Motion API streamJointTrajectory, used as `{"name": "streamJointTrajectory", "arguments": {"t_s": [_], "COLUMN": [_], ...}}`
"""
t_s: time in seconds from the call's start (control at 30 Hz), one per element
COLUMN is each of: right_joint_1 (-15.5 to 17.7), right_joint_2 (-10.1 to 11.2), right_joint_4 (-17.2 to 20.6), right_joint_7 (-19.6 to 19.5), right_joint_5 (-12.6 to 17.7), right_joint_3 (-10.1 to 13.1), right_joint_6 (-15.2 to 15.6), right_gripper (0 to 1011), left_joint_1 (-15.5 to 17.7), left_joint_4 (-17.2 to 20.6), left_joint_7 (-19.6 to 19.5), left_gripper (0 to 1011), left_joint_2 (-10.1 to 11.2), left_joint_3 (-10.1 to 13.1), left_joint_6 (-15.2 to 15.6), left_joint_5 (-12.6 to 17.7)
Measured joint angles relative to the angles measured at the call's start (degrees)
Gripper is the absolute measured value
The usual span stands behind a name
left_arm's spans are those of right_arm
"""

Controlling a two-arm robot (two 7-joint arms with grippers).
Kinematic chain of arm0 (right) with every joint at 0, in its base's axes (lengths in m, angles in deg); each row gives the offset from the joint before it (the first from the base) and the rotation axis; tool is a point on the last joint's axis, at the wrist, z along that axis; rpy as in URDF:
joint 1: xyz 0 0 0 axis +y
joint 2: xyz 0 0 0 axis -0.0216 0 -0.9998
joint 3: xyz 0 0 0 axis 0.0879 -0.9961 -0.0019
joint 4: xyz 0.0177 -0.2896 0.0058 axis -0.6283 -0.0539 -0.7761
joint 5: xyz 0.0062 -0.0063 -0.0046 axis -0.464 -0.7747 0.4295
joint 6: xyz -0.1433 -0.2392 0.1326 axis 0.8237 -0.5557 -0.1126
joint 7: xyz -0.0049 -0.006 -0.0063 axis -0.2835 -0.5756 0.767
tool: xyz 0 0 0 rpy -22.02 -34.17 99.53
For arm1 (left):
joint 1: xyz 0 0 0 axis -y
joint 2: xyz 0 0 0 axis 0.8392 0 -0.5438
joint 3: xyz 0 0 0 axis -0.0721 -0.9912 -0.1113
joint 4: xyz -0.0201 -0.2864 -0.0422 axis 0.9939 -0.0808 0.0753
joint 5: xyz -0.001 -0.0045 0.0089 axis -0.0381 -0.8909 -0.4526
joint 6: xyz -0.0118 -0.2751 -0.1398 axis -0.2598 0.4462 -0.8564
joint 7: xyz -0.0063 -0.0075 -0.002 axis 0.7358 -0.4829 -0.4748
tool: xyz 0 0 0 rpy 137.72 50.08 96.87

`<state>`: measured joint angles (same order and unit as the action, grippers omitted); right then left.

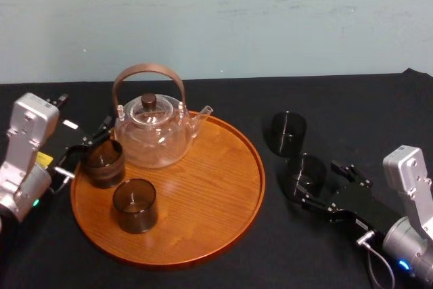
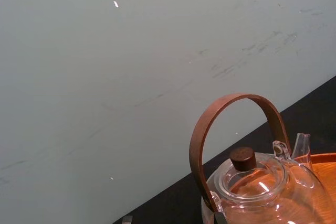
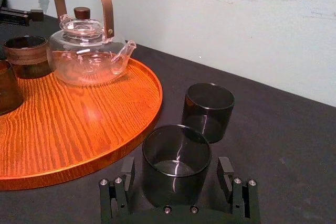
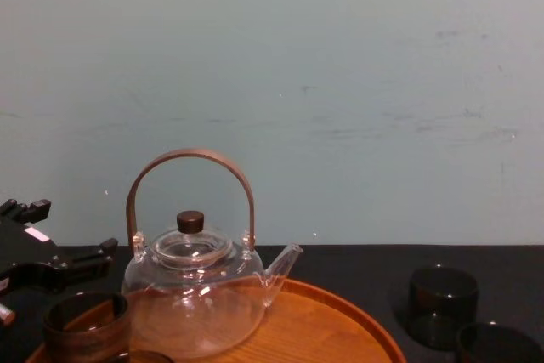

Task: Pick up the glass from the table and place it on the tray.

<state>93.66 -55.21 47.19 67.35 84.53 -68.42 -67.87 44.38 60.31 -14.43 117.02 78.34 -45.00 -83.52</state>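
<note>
Right gripper, fingers spread, straddles 1 glass right of the tray; left gripper, fingers released, sits at its left rim.

L arm & R arm: silver-grey boxy housings over rounded joints, each w/ a matte blk pincer. Left pincer side carries a white label, yellow sticker & green light. Right pincer has silver screws along its frame; blue light & grey cable behind it.
</note>
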Motion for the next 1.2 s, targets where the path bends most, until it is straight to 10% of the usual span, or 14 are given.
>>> {"name": "streamJointTrajectory", "arguments": {"t_s": [1.2], "right_joint_1": [-6.91], "right_joint_2": [-5.89], "right_joint_4": [-9.82], "right_joint_7": [6.10], "right_joint_5": [-2.73], "right_joint_3": [0.24], "right_joint_6": [-0.08], "right_gripper": [1002], "left_joint_1": [0.00], "left_joint_4": [0.00], "left_joint_7": [0.00], "left_gripper": [1001], "left_joint_2": [0.00], "left_joint_3": [0.00], "left_joint_6": [0.00], "left_joint_5": [0.00]}}
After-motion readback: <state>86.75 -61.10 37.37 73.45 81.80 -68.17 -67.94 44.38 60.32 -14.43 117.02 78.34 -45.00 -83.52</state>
